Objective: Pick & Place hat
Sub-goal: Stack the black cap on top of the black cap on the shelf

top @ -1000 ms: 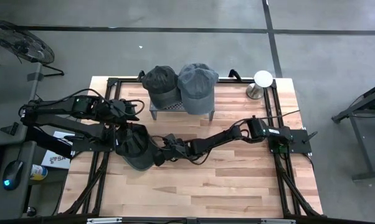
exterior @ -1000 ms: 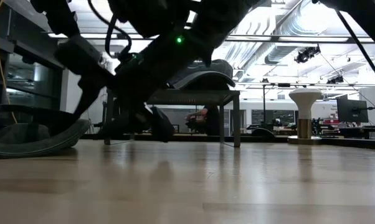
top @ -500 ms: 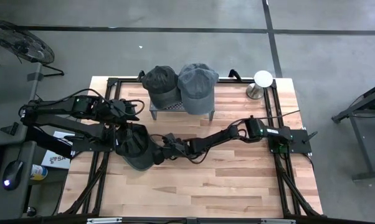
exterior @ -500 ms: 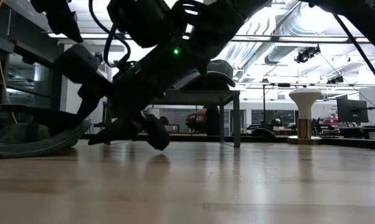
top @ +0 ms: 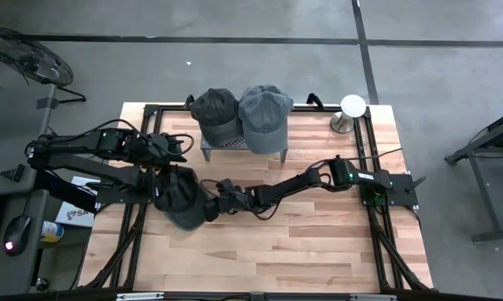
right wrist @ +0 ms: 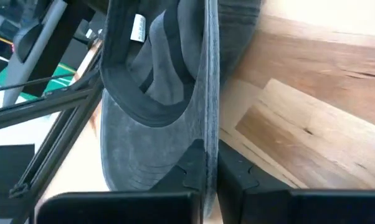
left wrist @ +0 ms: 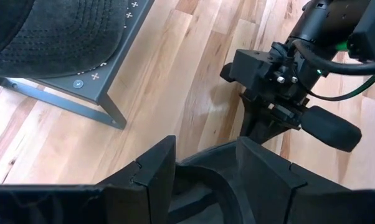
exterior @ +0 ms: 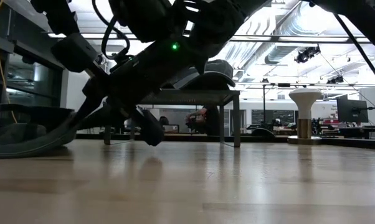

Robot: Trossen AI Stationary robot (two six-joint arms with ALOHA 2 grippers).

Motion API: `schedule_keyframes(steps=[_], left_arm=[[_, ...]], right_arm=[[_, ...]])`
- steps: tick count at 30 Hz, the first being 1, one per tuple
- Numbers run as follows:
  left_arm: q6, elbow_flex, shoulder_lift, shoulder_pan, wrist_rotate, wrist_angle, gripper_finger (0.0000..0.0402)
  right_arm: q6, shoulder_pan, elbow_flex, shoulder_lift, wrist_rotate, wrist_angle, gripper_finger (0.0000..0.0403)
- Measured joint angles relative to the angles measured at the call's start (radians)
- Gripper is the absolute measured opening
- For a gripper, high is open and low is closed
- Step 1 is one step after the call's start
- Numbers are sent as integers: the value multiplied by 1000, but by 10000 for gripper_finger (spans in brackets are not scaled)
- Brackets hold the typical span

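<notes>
A dark grey hat (top: 178, 201) lies on the wooden table at its left middle, opening up, and only my right gripper is on it. My right gripper (top: 208, 203) reaches across from the right and is shut on the hat's brim (right wrist: 137, 165). The right wrist view shows the hat's inside, with its sweatband and tag. My left gripper (left wrist: 206, 180) comes from the table's left with its open fingers empty above the hat. In the low view the hat (exterior: 25, 140) rests on the table, its right-hand edge raised. My left gripper has nothing between its two fingers, which stand apart high above the hat. It comes slanting steeply down from the table's left. The fingers do not touch the hat. My right gripper pinches the brim's thin edge (right wrist: 210, 134) between its two fingers, which come slanting down from the table's right. That edge is lifted a little, while the rest of the hat stays on the table.
At the far edge a grey metal rack (top: 235, 144) carries a dark hat (top: 214, 113) and a blue-grey hat (top: 264, 113). A white round-topped stand (top: 352, 109) is at the far right. Bare wood stretches along the near side.
My right gripper has gone a little toward the table's left edge and shut on the hat's brim. The brim's edge now stands slightly higher off the table, and the hat has shifted a little to the left.
</notes>
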Motion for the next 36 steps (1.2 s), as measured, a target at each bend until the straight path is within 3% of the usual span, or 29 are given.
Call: schedule_keyframes(steps=[10, 20, 29, 36], left_arm=[[-3, 0, 0, 0, 1, 1, 168], [-18, 6, -8, 0, 58, 78, 168], [-30, 159, -10, 0, 66, 177, 168], [-38, 280, -10, 0, 55, 225, 168]], right_arm=[[-64, 11, -1, -41, -30, 14, 7], [-242, 52, 1, -236, 43, -216, 7], [-421, 110, 1, -431, 232, -509, 7], [-687, 152, 25, -524, 382, -561, 7]])
